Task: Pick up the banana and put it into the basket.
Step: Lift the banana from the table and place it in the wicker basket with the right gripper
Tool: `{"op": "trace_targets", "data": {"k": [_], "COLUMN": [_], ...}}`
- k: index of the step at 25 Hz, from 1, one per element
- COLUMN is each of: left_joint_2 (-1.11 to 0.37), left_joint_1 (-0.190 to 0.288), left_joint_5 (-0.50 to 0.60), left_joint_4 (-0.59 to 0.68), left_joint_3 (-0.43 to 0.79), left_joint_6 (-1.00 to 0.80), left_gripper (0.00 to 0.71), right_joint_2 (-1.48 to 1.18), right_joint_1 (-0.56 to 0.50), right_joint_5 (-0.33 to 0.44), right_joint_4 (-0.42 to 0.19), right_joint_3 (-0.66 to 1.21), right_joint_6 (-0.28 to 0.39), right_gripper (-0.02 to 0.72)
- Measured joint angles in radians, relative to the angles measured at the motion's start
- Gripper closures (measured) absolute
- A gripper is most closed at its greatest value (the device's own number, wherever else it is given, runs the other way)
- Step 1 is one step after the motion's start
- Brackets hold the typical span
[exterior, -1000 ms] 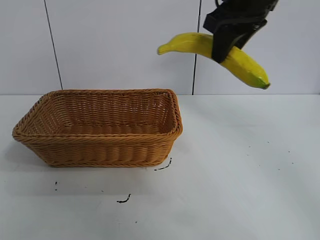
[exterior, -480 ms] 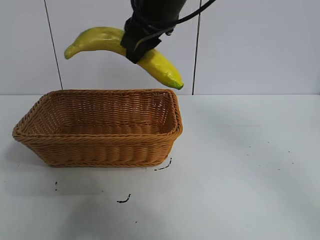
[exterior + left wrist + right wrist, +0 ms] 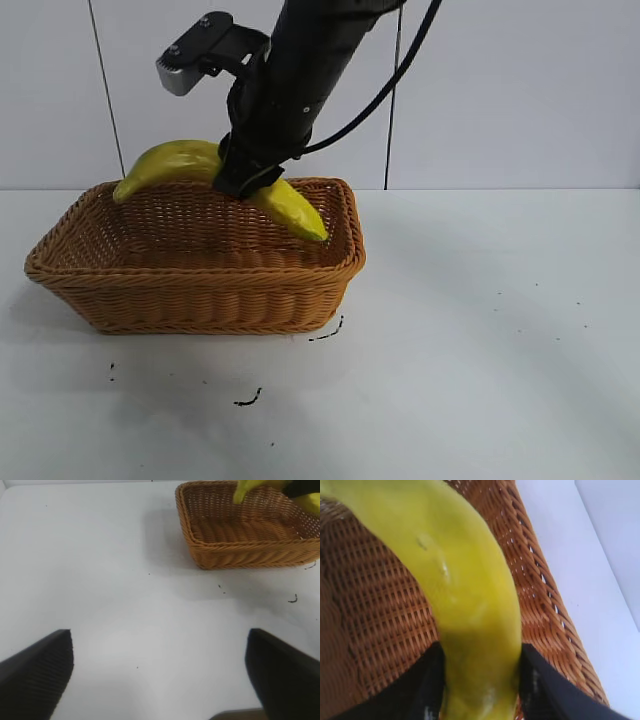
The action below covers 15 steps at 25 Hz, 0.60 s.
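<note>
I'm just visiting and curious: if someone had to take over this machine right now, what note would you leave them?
Right hand: shut on the banana, gripping it near the middle, above the basket with one banana end dipping below the rim.
Left hand: open, idle over bare table, away from the basket.
Done: banana picked up and brought over the basket.
Left: lower it a bit, let go, pull the arm away.

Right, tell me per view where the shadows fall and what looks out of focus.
Exterior view: a soft shadow lies on the table beside the basket. Left wrist view: the left end effector is dark and blurred. Right wrist view: the banana, gripped by the right end effector, is soft.
</note>
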Motion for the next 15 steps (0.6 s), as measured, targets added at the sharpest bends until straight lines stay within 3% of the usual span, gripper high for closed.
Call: {"op": "trace_targets", "data": {"k": [13,15], "left_joint_2": [0.000,0.000], "left_joint_1": [0.000,0.000], "left_joint_5": [0.000,0.000], "left_joint_4": [0.000,0.000], "left_joint_3": [0.000,0.000], "left_joint_6": [0.000,0.000], "left_gripper": [0.017,0.017], "right_joint_2": [0.032,0.032], "right_joint_1": [0.000,0.000], "right_joint_5": [-0.027,-0.029], "right_joint_4": [0.041,0.052], "right_joint_3": [0.000,0.000], "right_joint_6": [0.000,0.000], "right_gripper": [0.410,0.332]}}
